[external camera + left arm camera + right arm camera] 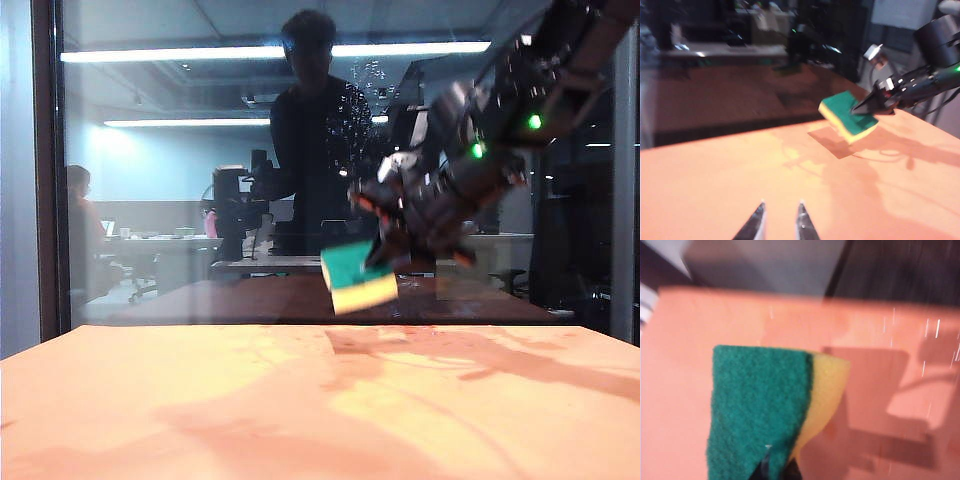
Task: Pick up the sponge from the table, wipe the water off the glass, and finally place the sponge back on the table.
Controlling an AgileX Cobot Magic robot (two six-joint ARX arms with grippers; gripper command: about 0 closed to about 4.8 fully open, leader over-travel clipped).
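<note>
The right gripper [385,262], right of centre in the exterior view, is clamped on the sponge [358,277], which hangs tilted above the table [200,400], clear of it, just before the glass [180,180]. Water [362,105] speckles the pane, upper centre. The left gripper [779,220] hovers well above the tabletop, its fingers slightly parted and holding nothing.

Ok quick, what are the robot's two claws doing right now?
Left gripper: open a little, holding nothing, well above the table.
Right gripper: shut on the sponge, lifted off the table near the glass.
</note>
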